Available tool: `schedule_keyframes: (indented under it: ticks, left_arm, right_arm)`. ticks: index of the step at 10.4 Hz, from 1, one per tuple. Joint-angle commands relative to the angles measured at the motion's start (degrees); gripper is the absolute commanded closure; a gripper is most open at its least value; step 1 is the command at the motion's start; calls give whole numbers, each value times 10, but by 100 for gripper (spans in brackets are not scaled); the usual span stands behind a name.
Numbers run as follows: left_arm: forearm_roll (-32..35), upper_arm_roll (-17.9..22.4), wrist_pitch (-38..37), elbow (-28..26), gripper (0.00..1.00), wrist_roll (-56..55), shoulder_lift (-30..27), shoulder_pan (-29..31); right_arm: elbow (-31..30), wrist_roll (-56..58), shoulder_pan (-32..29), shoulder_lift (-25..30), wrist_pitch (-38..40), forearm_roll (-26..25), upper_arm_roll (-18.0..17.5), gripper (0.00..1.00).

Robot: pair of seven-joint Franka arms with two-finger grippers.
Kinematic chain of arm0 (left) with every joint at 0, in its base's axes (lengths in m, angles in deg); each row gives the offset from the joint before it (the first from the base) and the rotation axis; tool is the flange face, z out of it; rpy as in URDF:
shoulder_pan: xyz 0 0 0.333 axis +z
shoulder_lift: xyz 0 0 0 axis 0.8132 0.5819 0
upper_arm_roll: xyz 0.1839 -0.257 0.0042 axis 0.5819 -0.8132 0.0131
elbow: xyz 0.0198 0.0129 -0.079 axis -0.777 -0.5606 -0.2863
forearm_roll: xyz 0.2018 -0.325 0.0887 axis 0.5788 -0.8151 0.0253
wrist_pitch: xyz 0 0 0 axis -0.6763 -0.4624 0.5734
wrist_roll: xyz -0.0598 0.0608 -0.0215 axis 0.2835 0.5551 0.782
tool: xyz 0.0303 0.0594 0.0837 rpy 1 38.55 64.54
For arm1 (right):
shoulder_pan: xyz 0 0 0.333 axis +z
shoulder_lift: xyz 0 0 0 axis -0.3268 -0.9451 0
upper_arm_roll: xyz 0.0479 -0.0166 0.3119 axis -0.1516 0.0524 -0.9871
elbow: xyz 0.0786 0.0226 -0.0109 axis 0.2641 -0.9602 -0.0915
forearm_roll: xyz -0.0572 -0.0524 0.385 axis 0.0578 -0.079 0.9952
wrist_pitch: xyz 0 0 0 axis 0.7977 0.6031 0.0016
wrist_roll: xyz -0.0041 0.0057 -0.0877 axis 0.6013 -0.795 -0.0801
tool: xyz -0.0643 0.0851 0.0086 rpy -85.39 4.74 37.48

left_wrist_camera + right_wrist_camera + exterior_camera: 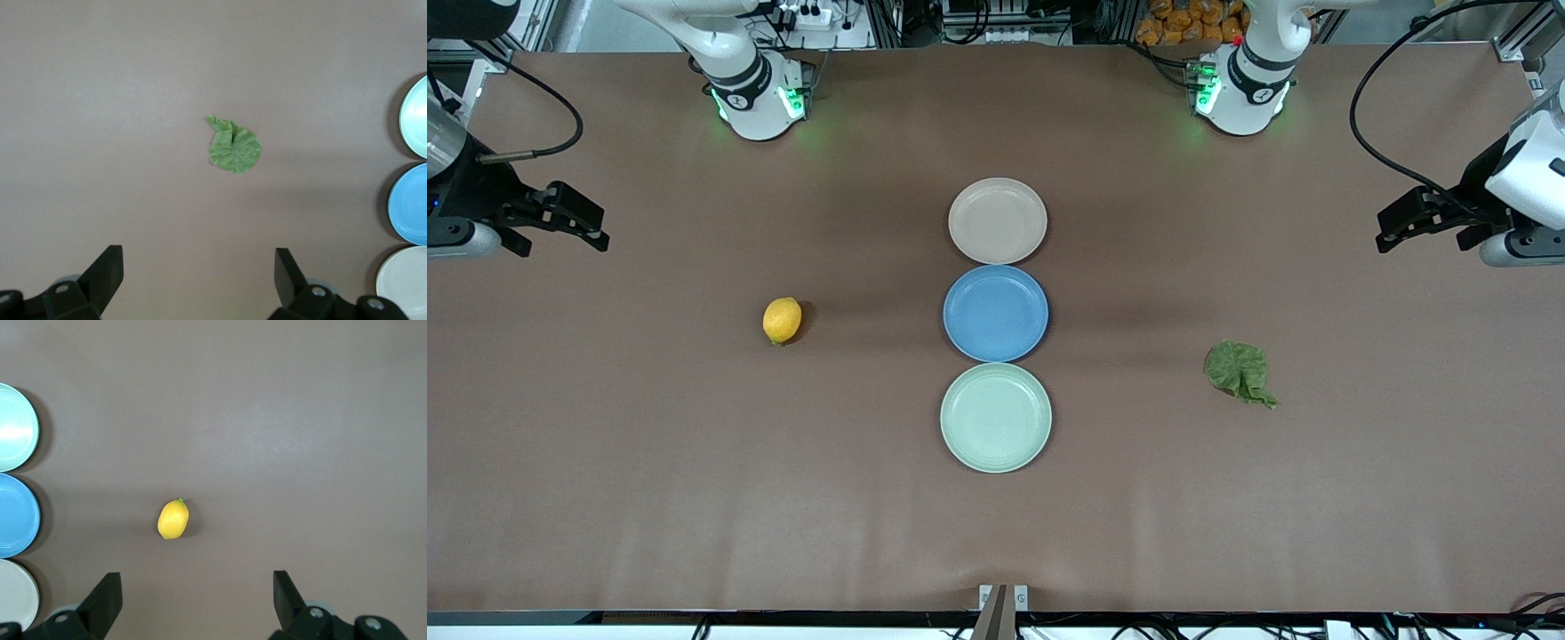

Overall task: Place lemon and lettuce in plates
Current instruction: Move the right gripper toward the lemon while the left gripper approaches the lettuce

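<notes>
The yellow lemon (782,320) (173,519) lies on the brown table toward the right arm's end, level with the blue plate. The dark green lettuce (1238,372) (233,145) lies toward the left arm's end. Two empty plates sit in a row at mid-table: the beige-pink plate (997,220) nearest the robots' bases and the mint green plate (996,417) nearest the front camera. My right gripper (594,222) (197,593) hangs open over its end of the table, away from the lemon. My left gripper (1385,229) (198,270) hangs open over its own end, away from the lettuce. Neither holds anything.
An empty blue plate (996,313) sits between the two task plates, touching both. The arms' bases (760,98) (1240,89) stand along the table edge farthest from the front camera. A black cable (1369,133) loops over the table near the left arm.
</notes>
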Motion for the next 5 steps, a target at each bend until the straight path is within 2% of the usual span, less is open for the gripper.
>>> schedule_keyframes:
  ticks: [1,5]
  left_arm:
    - [11,-3,1,-1,0,13,0,3]
    - [1,-4,17,-6,0,9,43,4]
  right_arm:
    - [2,-2,-7,6,8,8,-4,0]
    - [-5,-2,-6,0,3,9,-4,0]
